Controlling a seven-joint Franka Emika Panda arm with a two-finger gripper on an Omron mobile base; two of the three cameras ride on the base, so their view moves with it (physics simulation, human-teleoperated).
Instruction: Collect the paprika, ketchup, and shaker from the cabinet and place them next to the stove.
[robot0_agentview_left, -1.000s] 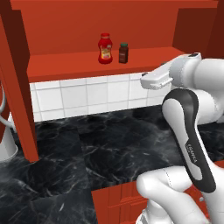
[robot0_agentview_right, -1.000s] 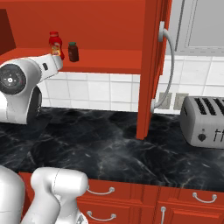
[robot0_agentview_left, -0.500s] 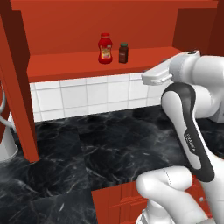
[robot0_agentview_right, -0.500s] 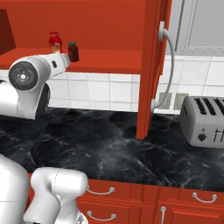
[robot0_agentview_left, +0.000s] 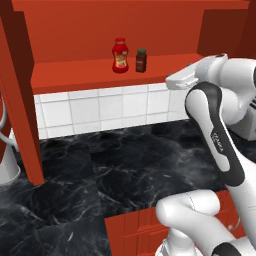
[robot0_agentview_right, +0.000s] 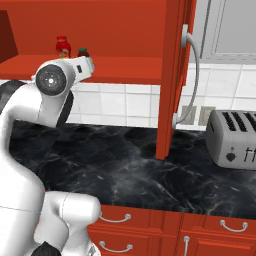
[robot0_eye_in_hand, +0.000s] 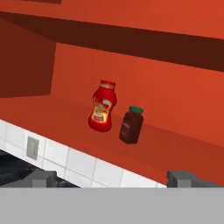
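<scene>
On the red shelf of the open cabinet stand the ketchup, a red bottle with a yellow-red label, and just to its right the paprika, a dark jar with a green lid. Both also appear in the right base view, ketchup and paprika, and ahead in the hand view, ketchup and paprika. My gripper is open, fingertips wide apart with nothing between them. It hovers in front of the shelf edge, short of both items, to their right. The shaker and the stove are out of view.
A black marble counter runs below a white tiled wall. The cabinet's left door hangs open above the counter. Its other open door with a grey handle stands to the right, and a silver toaster beyond it.
The arm has lifted the hand a little, bringing it closer to shelf height. The jaws stay open, and the bottle and jar have not moved.
</scene>
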